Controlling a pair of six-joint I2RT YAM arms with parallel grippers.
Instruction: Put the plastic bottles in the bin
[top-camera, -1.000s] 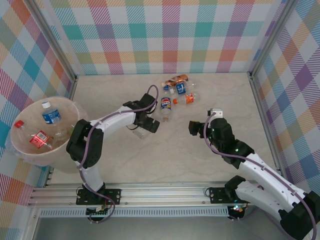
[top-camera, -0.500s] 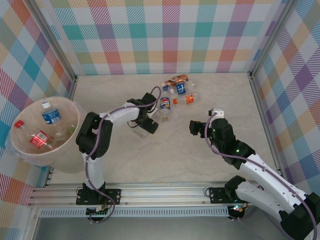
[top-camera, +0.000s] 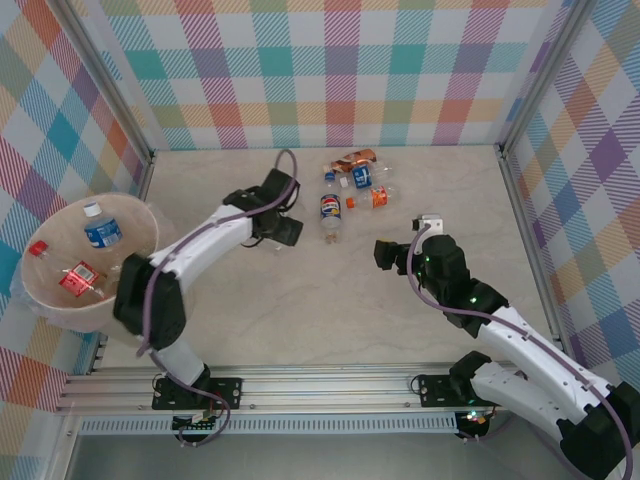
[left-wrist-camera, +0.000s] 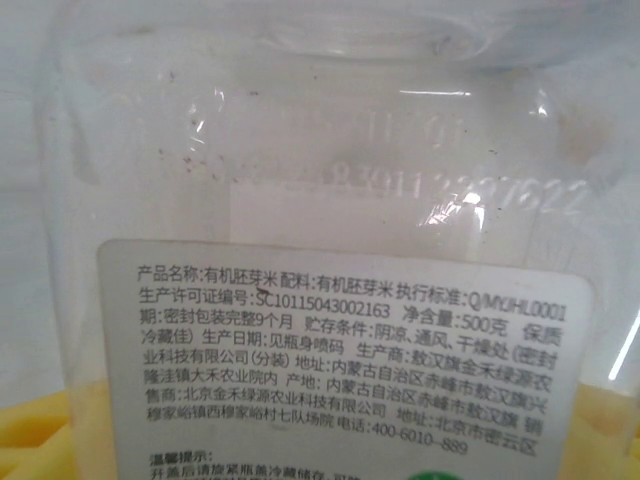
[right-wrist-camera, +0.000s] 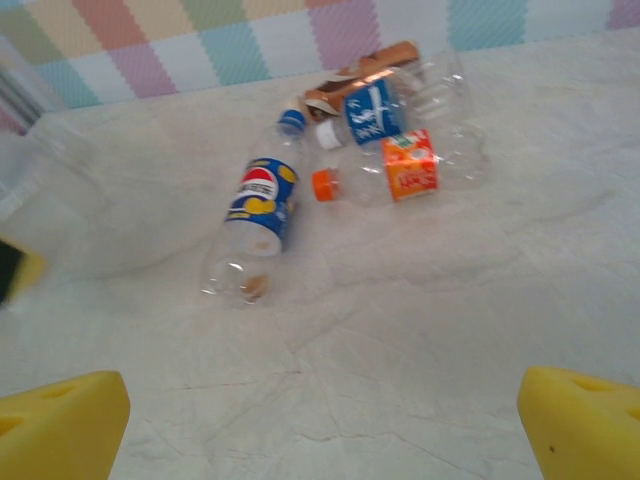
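Note:
My left gripper (top-camera: 281, 231) is shut on a clear plastic bottle (left-wrist-camera: 330, 200) with a white printed label, held right up against the left wrist camera, a yellow pad (left-wrist-camera: 35, 445) at each side. The same bottle (right-wrist-camera: 70, 200) hangs above the table at the left of the right wrist view. Several more plastic bottles lie at the back middle: a Pepsi one (top-camera: 330, 213), an orange-labelled one (top-camera: 373, 197), a blue-labelled one (top-camera: 360, 177) and a crushed brown one (top-camera: 355, 158). My right gripper (top-camera: 385, 255) stands open and empty, right of the Pepsi bottle (right-wrist-camera: 255, 215).
The bin (top-camera: 75, 322) stands at the left edge with a blue-labelled bottle (top-camera: 103, 232) and a red-labelled one (top-camera: 78, 278) inside. Checked walls close in the back and sides. The Pepsi bottle lies between the two grippers.
The left gripper closed on the clear bottle near the table's middle and carried it up, back and left. The right arm stayed where it was.

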